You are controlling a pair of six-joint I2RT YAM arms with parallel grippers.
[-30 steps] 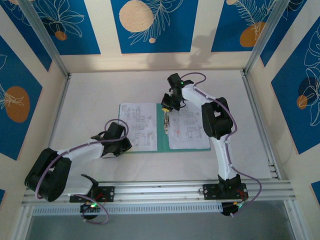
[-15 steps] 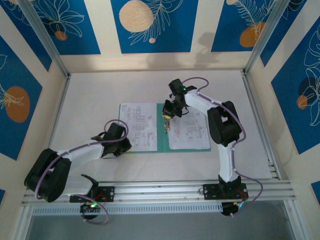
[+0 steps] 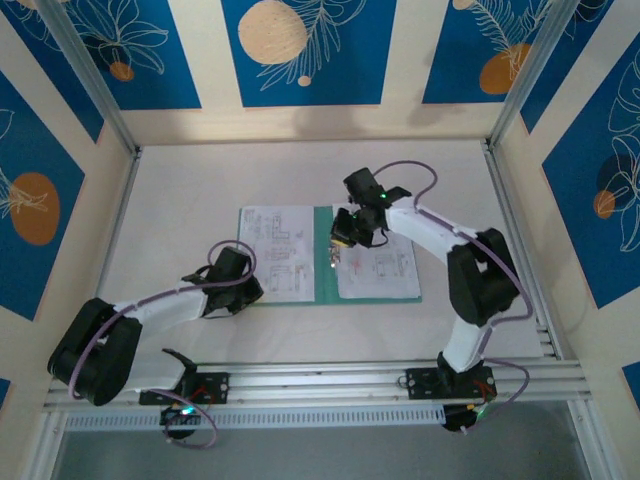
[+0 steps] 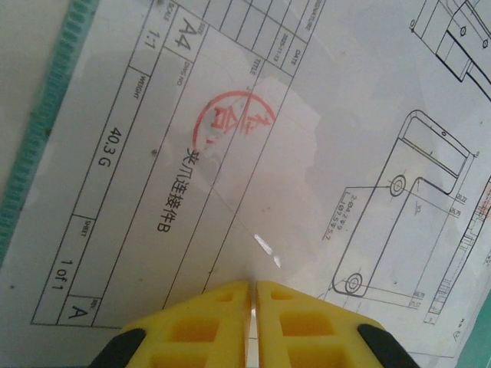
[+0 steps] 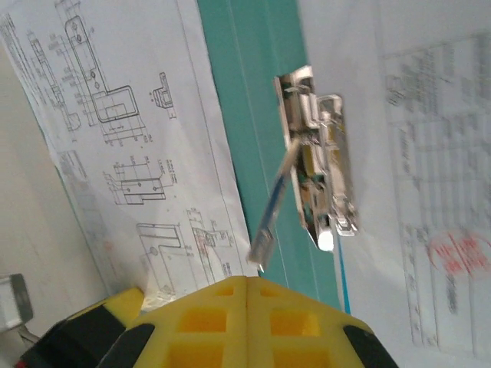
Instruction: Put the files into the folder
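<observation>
The folder [image 3: 325,285] lies open and flat in the middle of the worktop [image 3: 180,180], spine running near to far. The files [image 3: 275,240] rest on it as two white spreads: one on the left leaf and one on the right, with a bare teal strip between them.

The left hand [image 4: 251,293] has its yellow fingers pressed together with nothing between them. It is low over the near part of the left sheet, by the title block and a red stamp [image 4: 230,119]. The folder's teal edge shows just beyond the paper's margin. I cannot tell whether the fingertips touch the paper or hang just above it.

The right hand [image 5: 247,287] is also pressed shut on nothing. It sits over the spine, just near of the metal clip [image 5: 322,169] fixed to the teal strip. The clip's thin lever [image 5: 270,207] stands tilted up, its tip close to the fingertips, though I cannot make out contact.

The task looks well along, since the sheets are already laid inside the folder's outline. The raised lever suggests the papers are not yet clamped, and the right-hand sheet seems to lie beside the clip, not under it. Pressing the lever down and shutting the leaves look like the steps left.
</observation>
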